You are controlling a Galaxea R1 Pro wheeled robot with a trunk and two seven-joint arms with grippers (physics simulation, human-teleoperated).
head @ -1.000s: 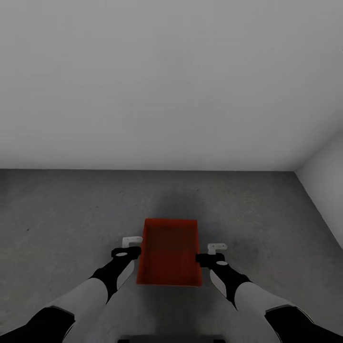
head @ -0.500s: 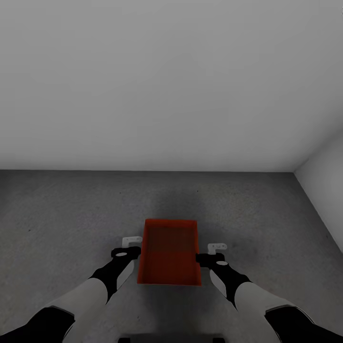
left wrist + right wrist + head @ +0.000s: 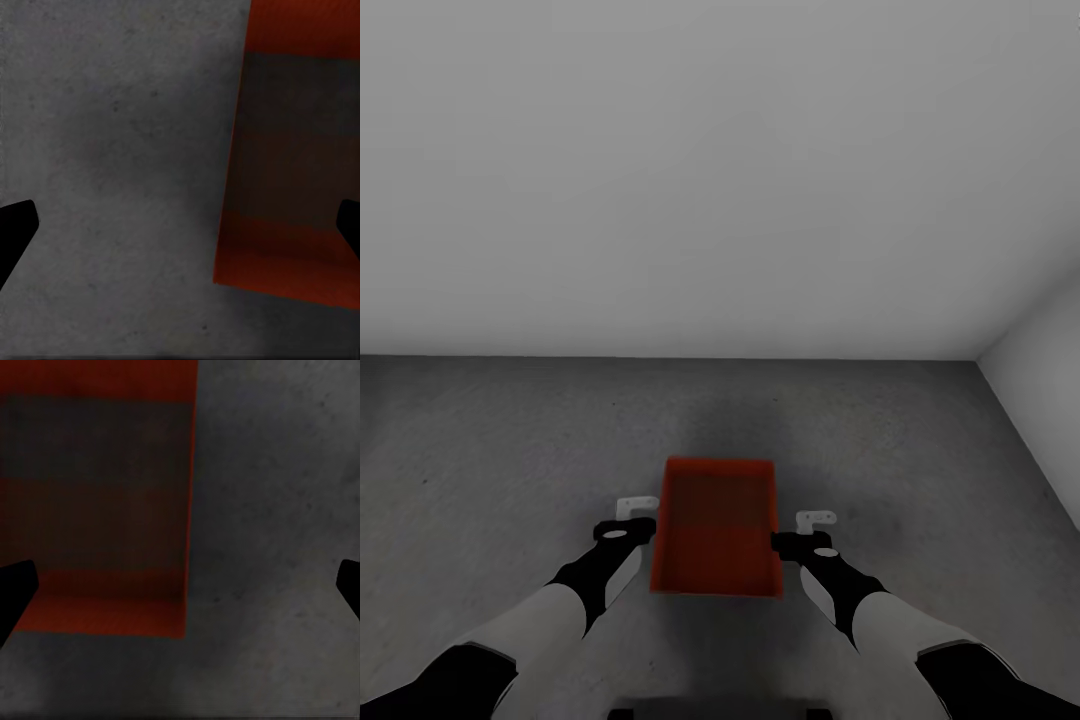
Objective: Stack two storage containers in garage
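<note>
The storage container (image 3: 716,528) sits on the garage floor (image 3: 490,450) between the left gripper (image 3: 630,515) and right gripper (image 3: 812,528), both spread wide and empty, so withdrawing straight upward should avoid nudging its walls.

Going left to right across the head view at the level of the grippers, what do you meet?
Left gripper → orange-red storage container on the concrete floor → right gripper → pale side wall at the far right.
</note>
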